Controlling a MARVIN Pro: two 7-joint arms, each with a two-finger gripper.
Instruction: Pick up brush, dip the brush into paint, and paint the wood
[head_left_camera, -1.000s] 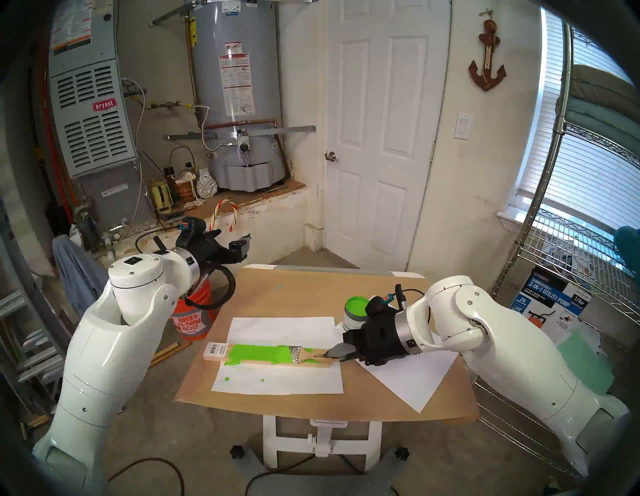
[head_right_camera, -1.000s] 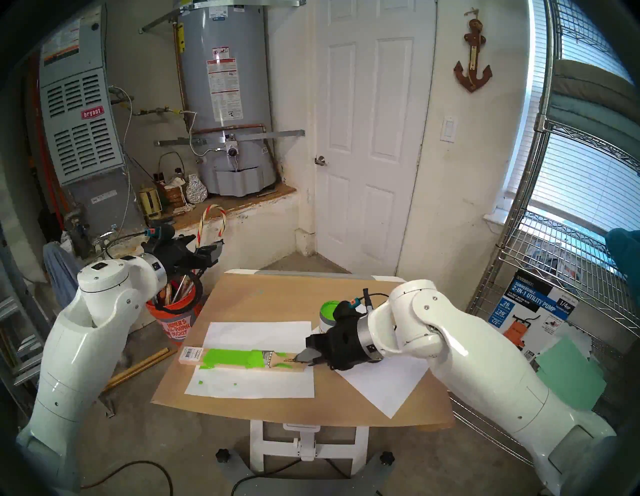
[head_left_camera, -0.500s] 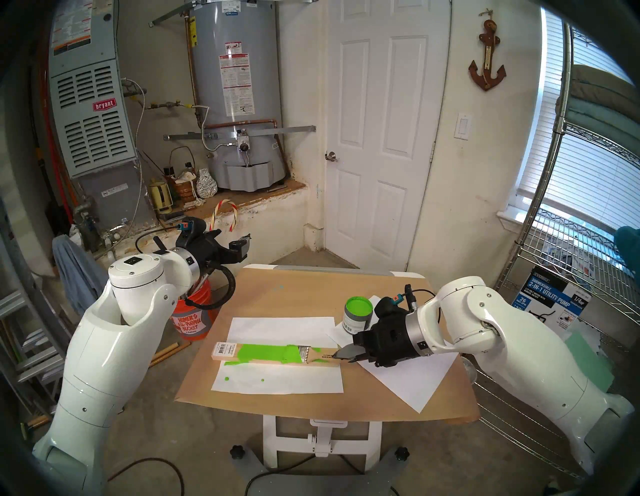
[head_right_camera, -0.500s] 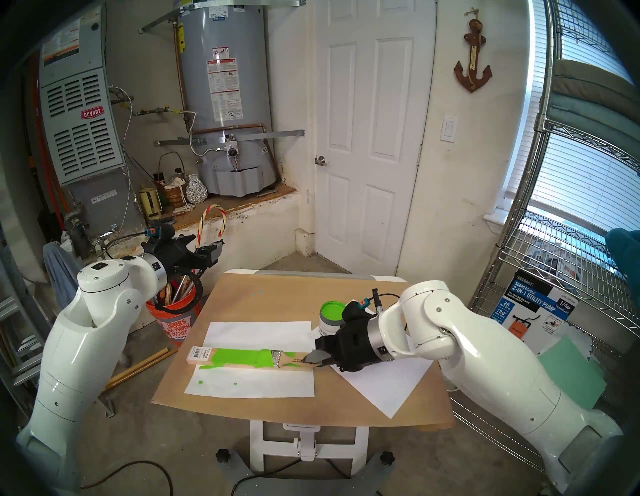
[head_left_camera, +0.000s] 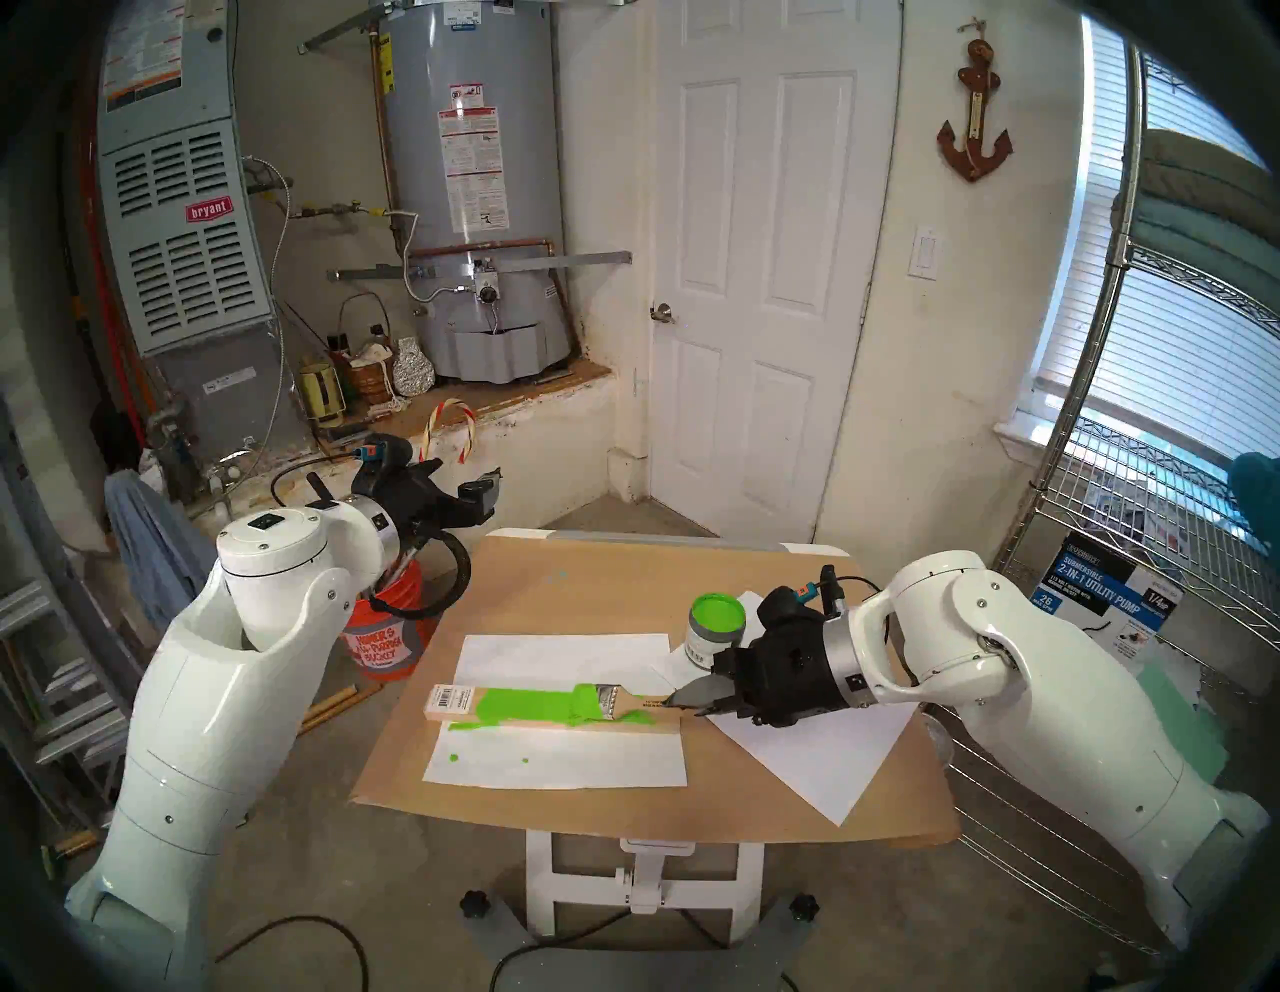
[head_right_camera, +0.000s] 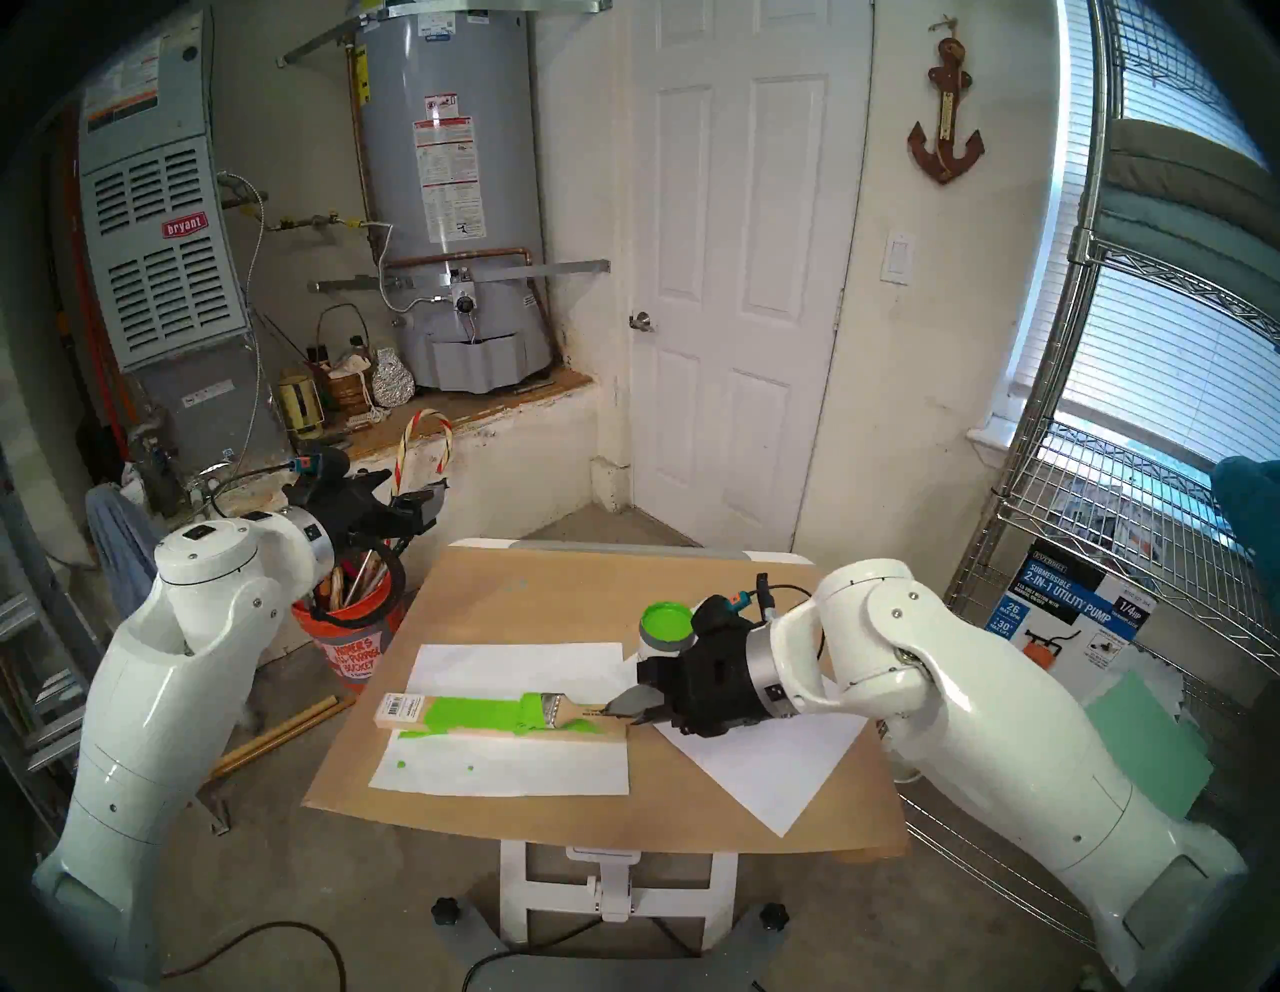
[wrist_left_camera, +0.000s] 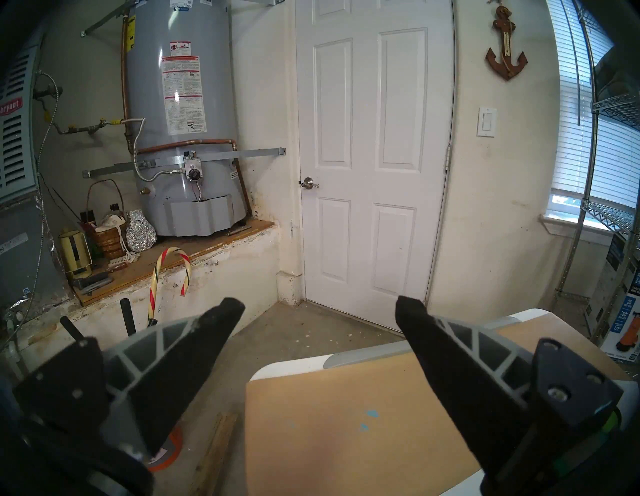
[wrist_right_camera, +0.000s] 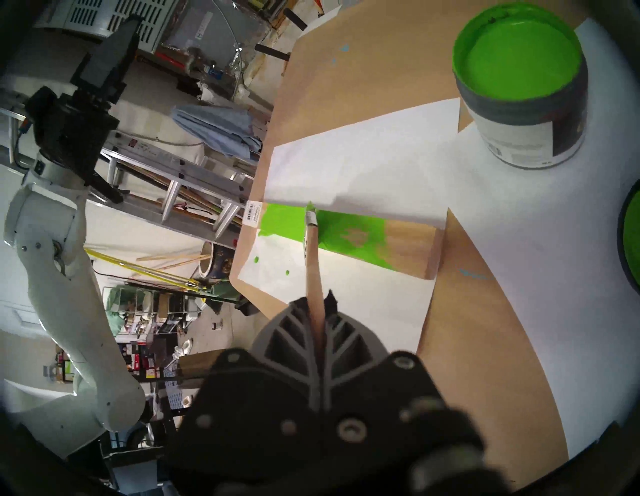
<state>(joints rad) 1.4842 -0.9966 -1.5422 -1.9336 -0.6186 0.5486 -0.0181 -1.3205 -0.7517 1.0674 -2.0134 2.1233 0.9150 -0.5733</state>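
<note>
The wood (head_left_camera: 661, 724) (head_right_camera: 602, 736) lies across a white paper sheet (head_left_camera: 554, 758), with a barcode sticker at its left end. Its middle is coated in lime-green paint (head_left_camera: 526, 703), and its right end is bare. My right gripper (head_left_camera: 682, 700) (head_right_camera: 620, 706) (wrist_right_camera: 317, 301) is shut on the handle end of the brush (head_left_camera: 634, 702) (head_right_camera: 575, 711) (wrist_right_camera: 311, 256). The brush's green bristles rest on the painted patch. An open can of paint (head_left_camera: 717, 623) (wrist_right_camera: 519, 65) stands just behind the gripper. My left gripper (head_left_camera: 485, 495) (wrist_left_camera: 320, 308) hangs open and empty off the table's far left corner.
A second white sheet (head_left_camera: 817, 755) lies under the right wrist, and a green lid (wrist_right_camera: 632, 235) sits on it. An orange bucket (head_left_camera: 384, 641) with sticks stands on the floor to the left. A wire shelf (head_left_camera: 1108, 485) stands at the right.
My right gripper drew the brush to the right, and the wood slid right with it. After that the gripper rose slightly. The left arm has not moved.
</note>
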